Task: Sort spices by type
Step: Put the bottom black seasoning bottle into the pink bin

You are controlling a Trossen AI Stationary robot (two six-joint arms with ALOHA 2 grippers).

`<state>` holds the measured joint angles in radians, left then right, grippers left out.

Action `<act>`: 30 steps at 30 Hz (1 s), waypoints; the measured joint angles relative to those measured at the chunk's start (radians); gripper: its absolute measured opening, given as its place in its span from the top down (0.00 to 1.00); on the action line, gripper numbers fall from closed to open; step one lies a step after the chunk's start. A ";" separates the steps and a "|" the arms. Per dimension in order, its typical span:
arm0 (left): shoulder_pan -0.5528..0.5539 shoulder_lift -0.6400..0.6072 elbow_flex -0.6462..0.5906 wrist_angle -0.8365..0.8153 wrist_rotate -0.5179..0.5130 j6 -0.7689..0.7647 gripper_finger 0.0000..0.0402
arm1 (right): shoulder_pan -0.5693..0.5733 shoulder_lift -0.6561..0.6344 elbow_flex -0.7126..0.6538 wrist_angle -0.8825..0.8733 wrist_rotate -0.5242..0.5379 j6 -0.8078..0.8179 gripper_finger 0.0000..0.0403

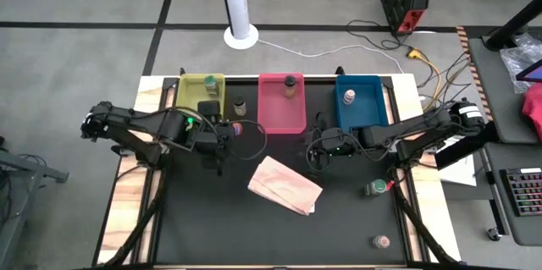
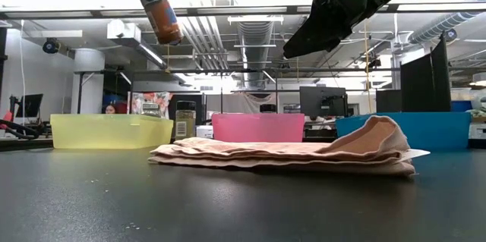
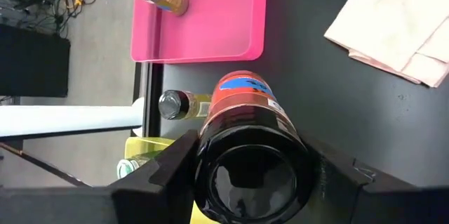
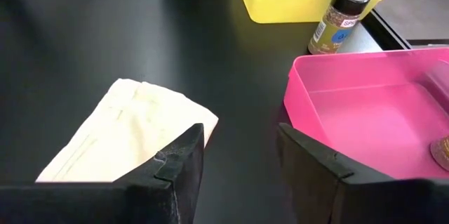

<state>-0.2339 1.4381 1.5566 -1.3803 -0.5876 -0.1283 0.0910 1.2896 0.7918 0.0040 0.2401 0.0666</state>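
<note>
My left gripper hangs above the table in front of the gap between the yellow tray and the pink tray, shut on a spice jar with a red-orange label and a dark cap. My right gripper is open and raised near the pink tray's right front corner, touching nothing. One jar stands on the table between the yellow and pink trays. Others stand in the yellow tray, the pink tray and the blue tray. Two more sit on the table at the right. My left gripper pinches the red-labelled jar between its two fingers at the dark-capped end, one finger on each side. The jar lies along the fingers, its far end sticking out past them. It is lifted clear of the table and slants downward.
A folded pinkish-tan cloth lies mid-table, between and in front of the two grippers. The three trays line the far edge. A white pole base stands beyond the table. Bare dark table surface lies toward the near left.
</note>
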 joint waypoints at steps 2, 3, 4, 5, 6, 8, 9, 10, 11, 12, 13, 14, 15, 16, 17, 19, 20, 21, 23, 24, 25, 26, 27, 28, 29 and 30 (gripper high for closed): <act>0.001 0.002 0.000 0.002 0.000 0.000 0.54 | 0.000 0.000 0.000 0.000 0.000 0.000 0.58; 0.001 0.002 0.000 0.004 0.000 0.000 0.54 | 0.000 0.000 0.000 0.000 0.000 0.000 0.58; 0.001 0.002 0.000 0.010 -0.001 0.000 0.54 | 0.000 0.000 0.000 0.000 0.000 0.000 0.59; 0.002 0.002 0.000 0.018 -0.001 0.002 0.54 | 0.000 0.000 0.000 0.000 0.000 0.000 0.59; 0.004 0.002 0.000 0.027 -0.002 0.007 0.54 | 0.000 0.000 0.000 0.000 0.000 0.000 0.60; 0.006 0.002 0.000 0.054 -0.002 0.022 0.54 | 0.000 0.000 0.000 0.000 0.000 0.000 0.61; 0.009 0.002 0.000 0.075 -0.002 0.037 0.54 | 0.000 0.000 0.000 0.000 0.002 0.000 0.61; 0.010 0.002 0.000 0.095 -0.003 0.054 0.54 | 0.000 0.000 0.000 0.000 0.007 0.000 0.62; 0.011 0.002 0.000 0.111 -0.004 0.073 0.54 | 0.000 0.000 0.000 0.000 0.015 0.000 0.62; 0.013 0.002 0.000 0.126 -0.005 0.093 0.54 | 0.000 0.000 0.000 0.000 0.023 0.000 0.63; 0.015 0.002 0.000 0.139 -0.005 0.110 0.54 | 0.000 0.001 0.000 0.000 0.024 0.000 0.63; 0.018 0.002 0.000 0.150 -0.005 0.125 0.54 | 0.000 0.001 0.000 0.000 0.024 0.000 0.64; 0.023 0.002 0.000 0.155 -0.005 0.140 0.54 | 0.000 0.001 0.000 0.000 0.026 -0.001 0.64; 0.029 0.002 0.000 0.159 -0.005 0.153 0.54 | 0.000 0.001 0.000 0.000 0.032 -0.004 0.64; 0.036 0.002 -0.002 0.168 -0.005 0.165 0.54 | 0.000 0.001 0.000 0.000 0.045 -0.006 0.64; 0.053 0.002 -0.013 0.201 -0.002 0.196 0.54 | 0.000 0.001 0.000 0.000 0.088 -0.004 0.62; 0.062 0.002 -0.022 0.219 0.012 0.216 0.54 | 0.000 0.001 0.000 0.000 0.113 0.000 0.62; 0.073 0.001 -0.035 0.243 0.041 0.239 0.54 | 0.000 0.001 0.000 0.000 0.136 0.004 0.60; 0.096 0.000 -0.069 0.307 0.109 0.291 0.54 | 0.000 0.001 0.000 0.001 0.157 0.010 0.58; 0.108 0.000 -0.092 0.351 0.131 0.319 0.54 | 0.000 0.001 0.000 0.006 0.158 0.010 0.56; 0.119 -0.001 -0.119 0.399 0.145 0.349 0.54 | 0.000 0.001 0.000 0.016 0.157 0.007 0.54; 0.131 -0.003 -0.149 0.445 0.159 0.380 0.54 | 0.000 0.001 0.000 0.030 0.154 0.002 0.52; 0.142 -0.005 -0.180 0.493 0.173 0.410 0.54 | 0.000 0.001 0.000 0.044 0.153 0.001 0.50; 0.152 -0.009 -0.213 0.545 0.193 0.440 0.54 | 0.000 0.000 0.000 0.054 0.152 0.000 0.48; 0.161 -0.013 -0.244 0.598 0.218 0.468 0.54 | 0.000 0.000 0.000 0.061 0.152 0.000 0.46; 0.168 -0.017 -0.275 0.648 0.236 0.491 0.54 | 0.000 0.000 0.000 0.065 0.152 0.000 0.44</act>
<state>-0.0655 1.4207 1.2819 -0.7327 -0.3515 0.3623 0.0913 1.2900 0.7914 0.0689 0.3920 0.0666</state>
